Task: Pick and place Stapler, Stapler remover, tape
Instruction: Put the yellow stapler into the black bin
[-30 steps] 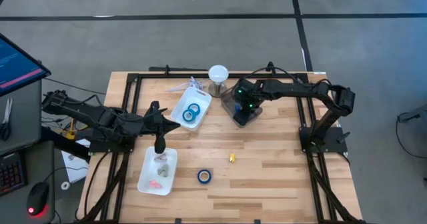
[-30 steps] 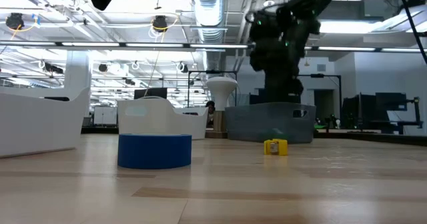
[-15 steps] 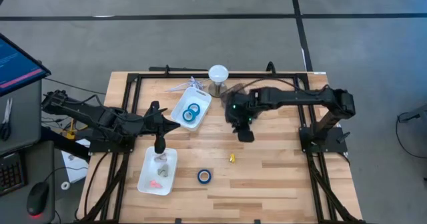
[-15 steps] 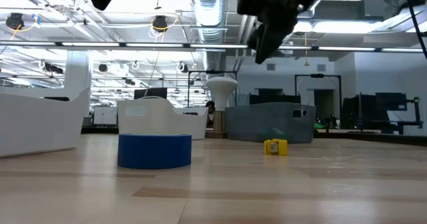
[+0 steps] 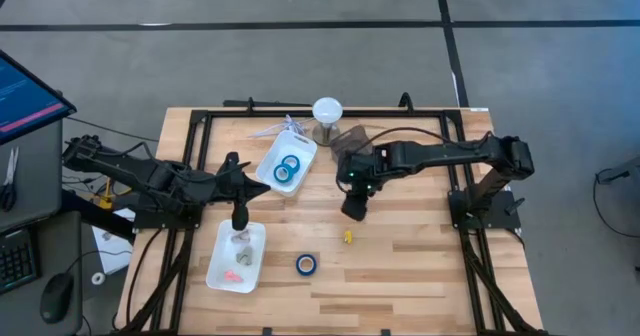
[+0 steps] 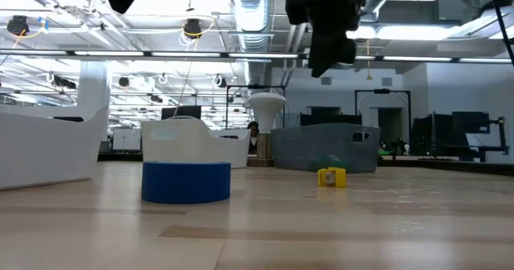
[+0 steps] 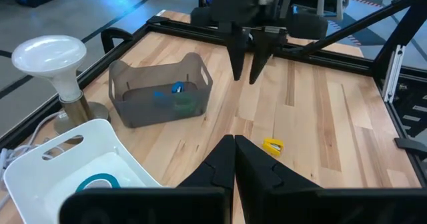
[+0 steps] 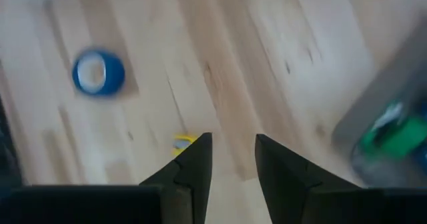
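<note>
A blue tape roll (image 5: 306, 264) (image 6: 186, 182) (image 8: 98, 72) lies flat on the table's near middle. Two more blue rolls (image 5: 289, 166) lie in the white bin (image 5: 272, 168). A small yellow object (image 5: 347, 237) (image 8: 183, 143) (image 7: 272, 145) sits on the bare wood. My right gripper (image 5: 352, 211) (image 8: 230, 157) (image 7: 247, 76) hangs open above the table, just on the far side of the yellow object, holding nothing. My left gripper (image 5: 238, 219) (image 7: 233, 144) is shut and hovers just beyond the far end of the white tray (image 5: 222, 273).
A grey bin (image 5: 352, 142) (image 7: 160, 91) holding blue and green items stands behind the right gripper, next to a white lamp-like disc (image 5: 327, 108). The white tray holds a pink and a grey item. Bare wood lies around the yellow object and the loose tape roll.
My right gripper has left the grey bin, risen, and swung toward the table's near edge and slightly left, ending above the wood close to the yellow object. The left arm has kept still.
</note>
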{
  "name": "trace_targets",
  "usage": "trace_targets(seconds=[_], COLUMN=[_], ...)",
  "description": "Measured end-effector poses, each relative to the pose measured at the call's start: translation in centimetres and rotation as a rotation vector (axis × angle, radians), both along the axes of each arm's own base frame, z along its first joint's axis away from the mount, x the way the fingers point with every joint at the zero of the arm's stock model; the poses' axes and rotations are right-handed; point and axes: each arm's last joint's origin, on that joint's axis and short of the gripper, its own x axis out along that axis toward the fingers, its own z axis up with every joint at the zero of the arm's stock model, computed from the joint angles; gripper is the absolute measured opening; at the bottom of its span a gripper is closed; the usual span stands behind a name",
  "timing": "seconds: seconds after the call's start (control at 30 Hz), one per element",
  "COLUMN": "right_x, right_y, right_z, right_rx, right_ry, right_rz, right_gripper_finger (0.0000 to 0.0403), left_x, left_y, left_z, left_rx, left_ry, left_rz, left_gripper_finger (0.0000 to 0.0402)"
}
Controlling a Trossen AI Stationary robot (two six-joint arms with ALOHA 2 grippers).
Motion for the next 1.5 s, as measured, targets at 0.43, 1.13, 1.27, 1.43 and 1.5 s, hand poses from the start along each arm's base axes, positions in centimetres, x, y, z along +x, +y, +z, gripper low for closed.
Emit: trace_targets(seconds=[0.43, 1.13, 1.27, 1.43, 1.5], right_x=[0.4, 0.0, 0.5, 1.8, 2.2], right_y=[1.6, 6.5, 8.2, 10.0, 10.3], right_z=[0.2, 0.3, -1.1, -4.9, -7.2], right_rx=[0.130, 0.332, 0.344, 0.362, 0.325], right_ry=[-0.015, -0.093, -0.066, 0.084, 0.177], right_rz=[-0.245, -1.014, -1.048, -1.083, -1.090], right_gripper_finger=[0.0107, 0.0107, 0.0111, 0.0140, 0.0159], left_x=[0.0, 0.1, 0.1, 0.1, 0.0], left_y=[0.0, 0.0, 0.0, -0.1, -0.1], left_z=[0.0, 0.1, 0.1, 0.1, 0.1], left_rx=[0.010, -0.014, 0.016, 0.022, 0.020], left_ry=[0.002, -0.018, -0.009, -0.002, 0.000], left_rz=[-0.004, 0.003, -0.015, -0.031, -0.037], left_gripper_finger=[0.0002, 0.0002, 0.0002, 0.0002, 0.0002])
